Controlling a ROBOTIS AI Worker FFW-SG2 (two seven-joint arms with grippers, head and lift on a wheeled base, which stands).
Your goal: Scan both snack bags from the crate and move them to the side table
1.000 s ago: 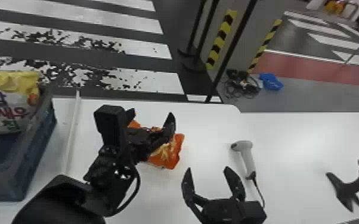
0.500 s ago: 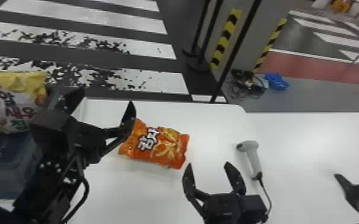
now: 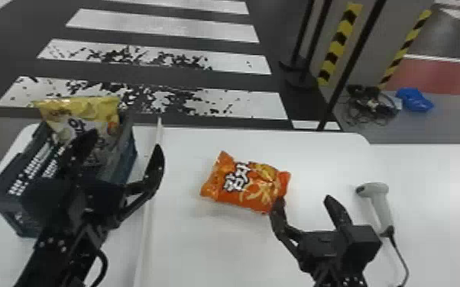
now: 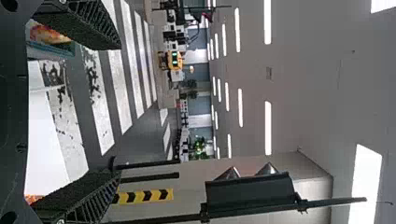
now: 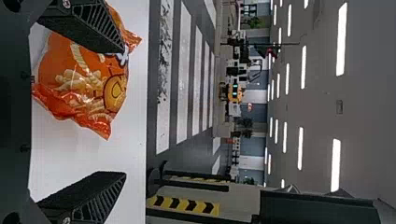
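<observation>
In the head view my left gripper stands open over the right part of the crate, in front of the yellow snack bag that leans upright in it. The orange snack bag lies flat on the white table. My right gripper is open, its left finger at the bag's lower right corner. The scanner lies to its right. In the left wrist view my left gripper has its fingers wide apart. In the right wrist view my right gripper is open beside the orange bag.
A white strip runs along the table between crate and orange bag. The scanner's cable trails toward the front edge. Black poles rise behind the table, with cables and a blue item on the floor.
My left gripper has moved left, from above the orange bag to the crate, staying open. The head view has shifted left, showing more of the crate. The orange bag remains on the table.
</observation>
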